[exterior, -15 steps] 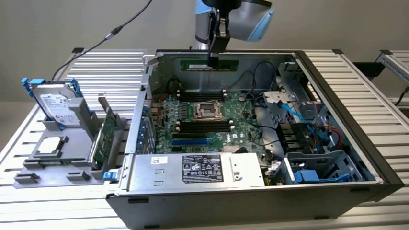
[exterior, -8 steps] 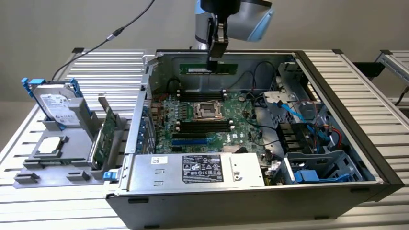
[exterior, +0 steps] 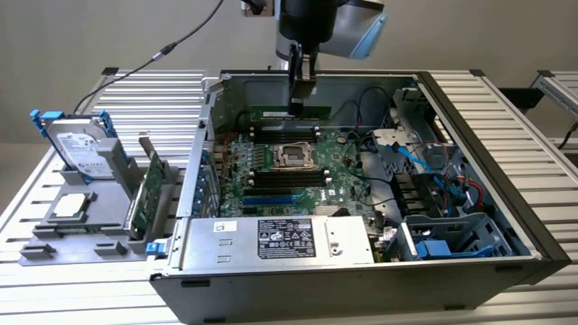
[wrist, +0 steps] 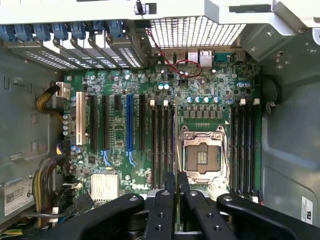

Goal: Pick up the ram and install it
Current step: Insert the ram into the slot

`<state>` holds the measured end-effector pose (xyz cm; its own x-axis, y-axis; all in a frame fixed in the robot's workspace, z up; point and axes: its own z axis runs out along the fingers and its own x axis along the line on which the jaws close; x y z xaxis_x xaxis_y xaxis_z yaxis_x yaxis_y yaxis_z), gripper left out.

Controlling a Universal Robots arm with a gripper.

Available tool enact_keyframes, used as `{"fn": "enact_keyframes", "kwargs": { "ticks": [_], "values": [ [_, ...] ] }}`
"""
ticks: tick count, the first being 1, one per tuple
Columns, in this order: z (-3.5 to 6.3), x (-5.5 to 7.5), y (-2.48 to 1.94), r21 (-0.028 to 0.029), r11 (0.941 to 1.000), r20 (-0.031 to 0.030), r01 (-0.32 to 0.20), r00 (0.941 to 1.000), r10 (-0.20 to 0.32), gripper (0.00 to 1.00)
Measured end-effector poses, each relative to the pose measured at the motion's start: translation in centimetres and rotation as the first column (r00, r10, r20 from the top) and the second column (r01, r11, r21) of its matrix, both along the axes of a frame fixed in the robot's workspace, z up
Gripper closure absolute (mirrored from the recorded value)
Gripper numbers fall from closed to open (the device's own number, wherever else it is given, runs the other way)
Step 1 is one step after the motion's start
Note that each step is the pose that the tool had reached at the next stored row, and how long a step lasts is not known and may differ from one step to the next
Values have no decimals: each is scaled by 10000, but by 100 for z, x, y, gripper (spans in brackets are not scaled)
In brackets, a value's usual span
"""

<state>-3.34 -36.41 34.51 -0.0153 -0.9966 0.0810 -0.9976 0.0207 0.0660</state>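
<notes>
Fingers (exterior: 302, 95) were pinched narrow on the ram (exterior: 281, 110)! The green stick hung level inside the open computer case (exterior: 470, 135), at the far side of the motherboard (exterior: 271, 186). It was just above the black memory slots (exterior: 280, 126) beyond the CPU socket (exterior: 294, 154).

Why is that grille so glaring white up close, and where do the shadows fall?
Wrist view: bright light, seemingly coming through the fan grille, washes it out to white, while the motherboard is evenly lit. Exterior view: soft, even light with little glare; the gripper, shut on the ram, casts no hard shadow.
</notes>
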Motion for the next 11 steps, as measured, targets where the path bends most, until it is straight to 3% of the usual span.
{"fn": "enact_keyframes", "kwargs": {
  "ticks": [11],
  "values": [
    [-199,0,-72,-2,9998,-1,199,9998,-199,87]
  ]
}}
